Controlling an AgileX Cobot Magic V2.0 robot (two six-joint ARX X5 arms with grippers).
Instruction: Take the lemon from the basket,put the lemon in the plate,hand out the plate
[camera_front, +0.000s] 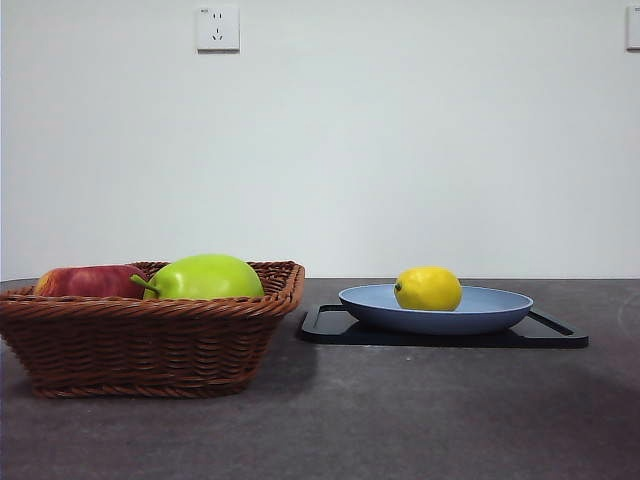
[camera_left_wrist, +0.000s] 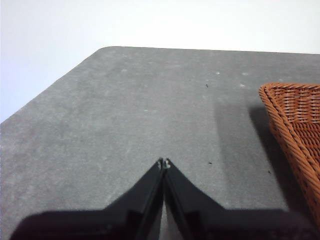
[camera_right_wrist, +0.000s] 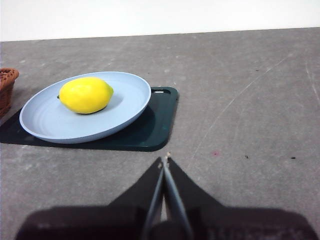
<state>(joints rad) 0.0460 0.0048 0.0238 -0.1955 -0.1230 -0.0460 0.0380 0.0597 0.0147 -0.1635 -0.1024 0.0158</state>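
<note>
The yellow lemon (camera_front: 428, 288) lies in the light-blue plate (camera_front: 500, 305), which rests on a flat black tray (camera_front: 560, 337) at the right. It also shows in the right wrist view, lemon (camera_right_wrist: 85, 94) on plate (camera_right_wrist: 45, 120). The brown wicker basket (camera_front: 140, 340) stands at the left; its corner shows in the left wrist view (camera_left_wrist: 295, 120). My right gripper (camera_right_wrist: 164, 160) is shut and empty, above bare table short of the tray. My left gripper (camera_left_wrist: 164, 162) is shut and empty, over bare table beside the basket. Neither gripper shows in the front view.
The basket holds a red apple (camera_front: 88, 281) and a larger yellow-green stemmed fruit (camera_front: 205, 277). The black tray (camera_right_wrist: 150, 127) lies under the plate. The table's rounded far corner (camera_left_wrist: 107, 50) shows in the left wrist view. A wall socket (camera_front: 217, 28) sits high behind.
</note>
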